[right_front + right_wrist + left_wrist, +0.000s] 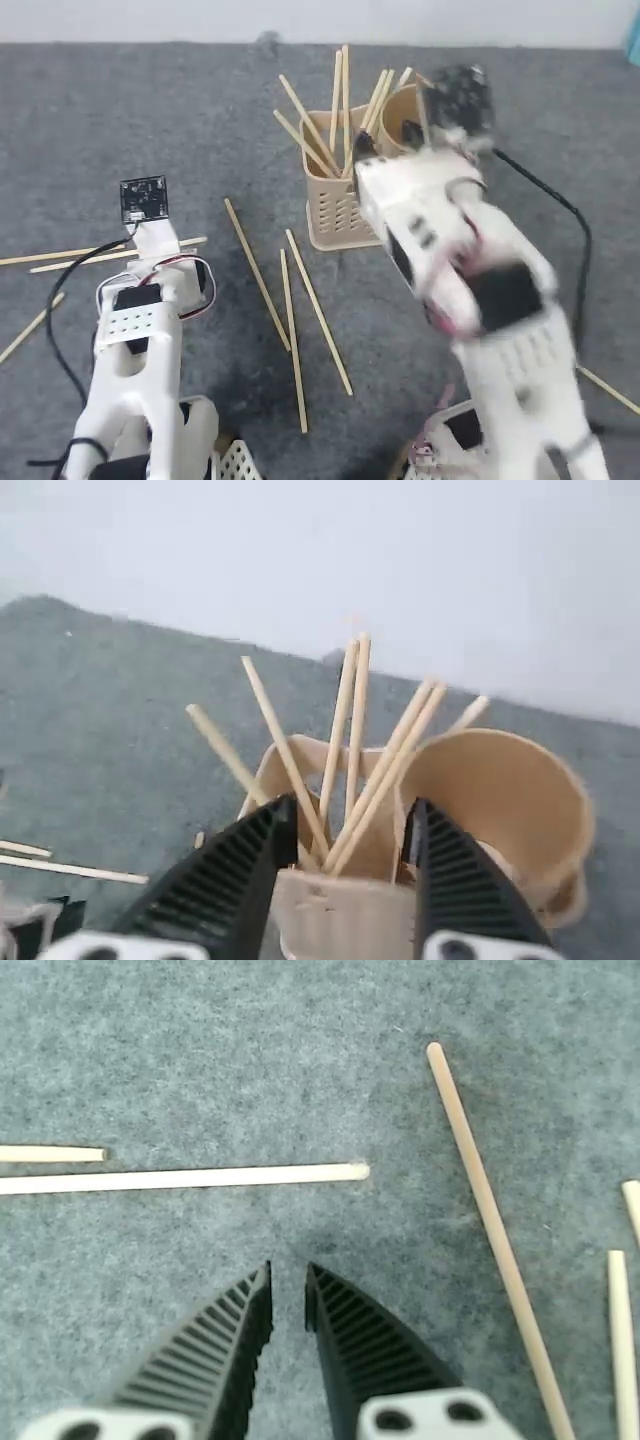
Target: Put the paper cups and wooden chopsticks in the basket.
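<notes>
Grey felt-like carpet (120, 110) covers the table, with a pale wall behind it. On it I see the beige slotted basket (335, 215) standing upright near the far middle, a bundle of wooden chopsticks (338, 105) fanning up out of it. A brown paper cup (400, 118) sits against the basket's far right side; I cannot tell whether it is inside or just leaning on it. Three loose chopsticks (293, 340) lie on the carpet just in front of the basket, between my two arms. Two more (100, 255) lie side by side off to the left, and single ones (30, 330) rest near the left and right edges. My right gripper (352, 805) hangs just above the basket's near rim, jaws about half open with nothing held, the basket's sticks and the cup showing between them. My left gripper (288, 1270) hovers low over bare carpet, jaws only a narrow crack apart and empty, pointing just short of the tip of one chopstick (200, 1177) from the left-hand pair.
</notes>
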`<act>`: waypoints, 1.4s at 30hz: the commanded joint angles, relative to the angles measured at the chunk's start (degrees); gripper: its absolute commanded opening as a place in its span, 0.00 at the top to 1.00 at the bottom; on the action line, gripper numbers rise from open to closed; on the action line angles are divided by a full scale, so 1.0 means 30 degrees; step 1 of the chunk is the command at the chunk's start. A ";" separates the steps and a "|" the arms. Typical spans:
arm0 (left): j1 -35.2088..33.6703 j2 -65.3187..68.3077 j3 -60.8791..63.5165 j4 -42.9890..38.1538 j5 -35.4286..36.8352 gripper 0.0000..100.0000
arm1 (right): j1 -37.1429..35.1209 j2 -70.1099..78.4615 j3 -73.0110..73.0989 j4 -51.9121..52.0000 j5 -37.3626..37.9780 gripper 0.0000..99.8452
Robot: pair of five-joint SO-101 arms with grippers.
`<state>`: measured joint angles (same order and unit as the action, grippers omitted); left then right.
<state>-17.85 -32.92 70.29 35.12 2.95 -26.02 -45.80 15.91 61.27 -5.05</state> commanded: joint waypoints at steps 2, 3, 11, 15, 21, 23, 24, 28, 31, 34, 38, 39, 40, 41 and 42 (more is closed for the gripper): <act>-0.0147 -0.0674 -0.0190 -0.0381 -0.0322 0.95 | 0.1451 -0.3560 -0.1817 0.6051 0.0352 0.81; -0.0147 -0.0674 -0.0190 -0.0381 -0.0322 0.95 | 0.1949 -0.3736 -0.1934 0.7311 0.0498 0.81; -0.0147 -0.0674 -0.0190 -0.0381 -0.0322 0.95 | 0.8630 -0.2711 0.1436 1.3260 0.6154 0.81; -0.0147 -0.0674 -0.0190 -0.0381 -0.0322 0.95 | 1.1883 -0.1333 0.5040 1.1648 1.0755 0.81; -0.0147 -0.0674 -0.0161 -0.0381 -0.0322 0.95 | 1.4930 0.0806 0.9143 0.7370 1.5736 0.81; -0.0147 -0.0674 -0.0161 -0.0352 -0.0322 0.95 | 1.5516 0.1480 1.0198 0.5846 1.7201 0.81; -0.0147 -0.0674 -0.0161 -0.0352 -0.0322 0.95 | 1.5751 0.1832 1.0608 0.5172 1.7846 0.81; -0.0147 -0.0674 -0.0161 -0.0352 -0.0322 0.95 | 1.6425 0.3414 1.1575 0.2799 1.9985 0.81; -0.0147 -0.0674 -0.0161 -0.0352 -0.0322 0.95 | 1.6601 0.4996 1.1663 0.1363 2.0952 0.81; -0.0147 -0.0674 -0.0161 -0.0352 -0.0322 0.95 | 1.6689 0.6872 1.1663 -0.0190 2.1216 0.81; -0.0147 -0.0674 -0.0161 -0.0352 -0.0322 0.95 | 1.6601 0.9480 1.1663 -0.1421 2.1216 0.81; -0.0147 -0.0674 -0.0161 -0.0352 -0.0322 0.95 | 1.6571 1.0037 1.1663 -0.1597 2.1216 0.81; -0.0147 -0.0674 -0.0161 -0.0381 -0.0322 0.95 | 1.6571 1.0535 1.1663 -0.1832 2.1216 0.81; -0.0147 -0.0674 -0.0161 -0.0381 -0.0322 0.95 | 1.6571 1.1033 1.1663 -0.2066 2.1216 0.81; -0.0147 -0.0674 -0.0161 -0.0381 -0.0322 0.95 | 1.6571 1.1443 1.1663 -0.2330 2.1216 0.81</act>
<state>-17.85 -32.92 70.29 35.12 2.95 23.38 -13.63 51.34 56.53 57.63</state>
